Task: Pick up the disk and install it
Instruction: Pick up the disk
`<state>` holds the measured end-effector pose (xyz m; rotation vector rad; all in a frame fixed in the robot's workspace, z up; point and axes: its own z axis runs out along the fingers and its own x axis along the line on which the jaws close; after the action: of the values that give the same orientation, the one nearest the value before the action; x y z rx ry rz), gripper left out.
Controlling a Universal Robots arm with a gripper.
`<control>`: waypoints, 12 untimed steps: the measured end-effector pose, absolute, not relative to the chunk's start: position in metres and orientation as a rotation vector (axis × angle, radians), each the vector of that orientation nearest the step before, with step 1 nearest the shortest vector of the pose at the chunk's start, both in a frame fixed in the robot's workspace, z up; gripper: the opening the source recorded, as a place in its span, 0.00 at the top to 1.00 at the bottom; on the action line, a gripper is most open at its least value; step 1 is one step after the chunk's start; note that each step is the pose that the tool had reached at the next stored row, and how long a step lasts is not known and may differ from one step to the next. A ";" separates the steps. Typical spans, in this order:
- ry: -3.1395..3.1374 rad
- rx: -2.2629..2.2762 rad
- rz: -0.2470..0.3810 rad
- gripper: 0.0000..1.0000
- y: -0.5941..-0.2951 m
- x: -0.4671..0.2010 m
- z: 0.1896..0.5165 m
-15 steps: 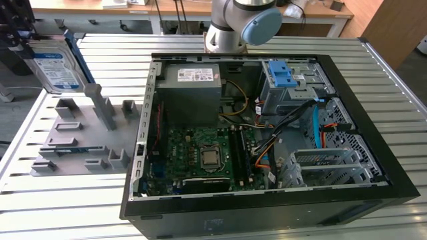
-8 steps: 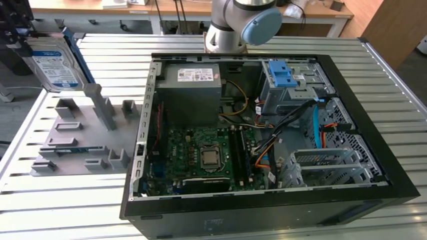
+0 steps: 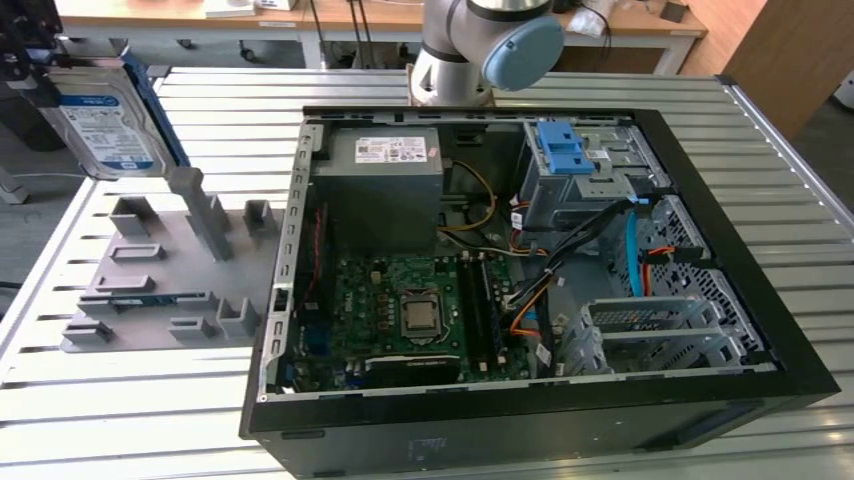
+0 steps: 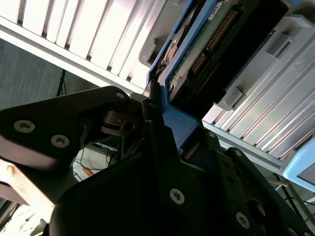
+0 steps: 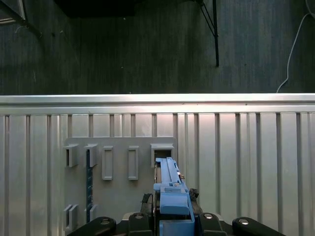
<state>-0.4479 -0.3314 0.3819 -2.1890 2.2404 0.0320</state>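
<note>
Thing: flat rectangular silver hard drive (image 3: 100, 125), white blue-banded label, blue plastic frame.
Pose: held upright on edge.
Place: aloft, at the exterior view's left.

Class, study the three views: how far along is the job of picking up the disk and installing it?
Done: the disk is picked up, hanging upright clear of the grey slotted fixture. In hand: the gripper is shut on its blue-framed edge. Left: installing; the disk is not yet in the open computer case, whose drive bay sits apart.
</note>
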 end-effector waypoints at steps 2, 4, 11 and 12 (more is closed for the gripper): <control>2.240 -2.189 0.032 0.64 -0.331 -0.448 0.384; 2.240 -2.189 0.032 0.64 -0.331 -0.448 0.386; 2.240 -2.189 0.032 0.64 -0.331 -0.448 0.396; 2.240 -2.189 0.032 0.64 -0.331 -0.448 0.397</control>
<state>-0.4479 -0.3314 0.3968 -2.1890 2.2402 0.0320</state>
